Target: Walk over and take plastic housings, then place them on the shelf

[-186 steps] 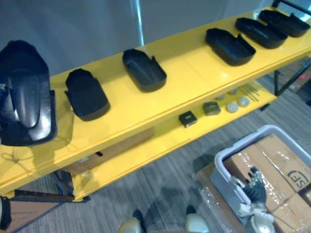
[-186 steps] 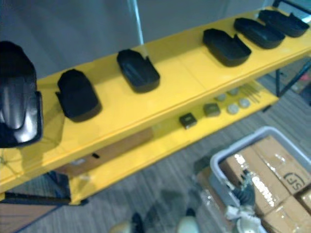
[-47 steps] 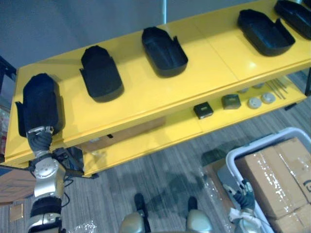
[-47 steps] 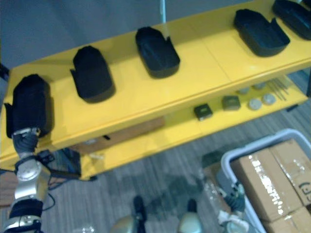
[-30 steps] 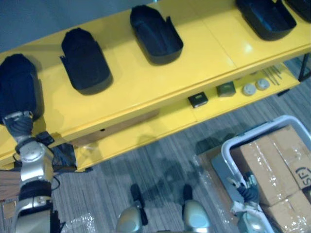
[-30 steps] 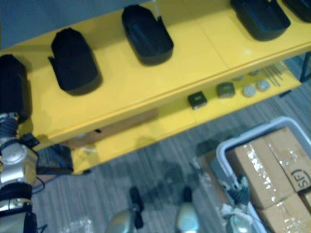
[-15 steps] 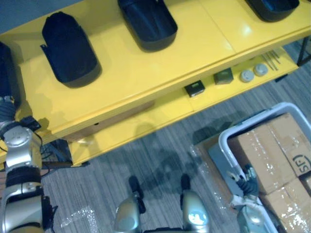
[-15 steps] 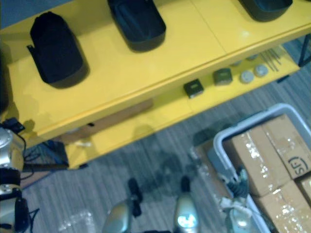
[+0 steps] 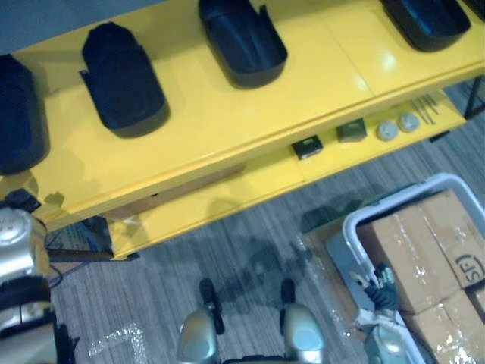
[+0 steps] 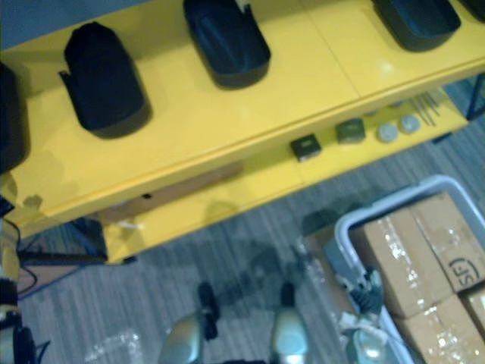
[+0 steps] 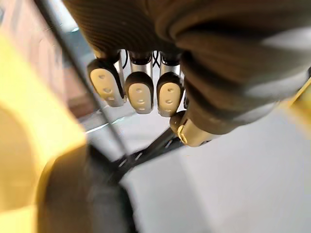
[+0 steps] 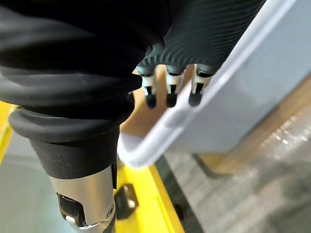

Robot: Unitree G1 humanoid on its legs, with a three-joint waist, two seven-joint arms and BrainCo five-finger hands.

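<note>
Near the left hand [image 11: 138, 92], empty with fingers slack, the housing [image 9: 21, 114] looks light, stiff, slick; grasp across its sides. At the bin's rim, the right hand [image 9: 379, 282] hangs loose-fingered.

Below me lies grey striped carpet [image 9: 250, 250]; ahead stands a yellow shelf [image 9: 227, 129] of 2 levels (glare on its top), grey wall [image 9: 45, 23] behind.

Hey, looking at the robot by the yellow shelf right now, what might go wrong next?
The right hand hangs open right at the rim of the bin; turning or stepping might snag it. The leftmost housing lies at the end of the shelf, near the left hand; raising that hand carelessly might knock it off.
</note>
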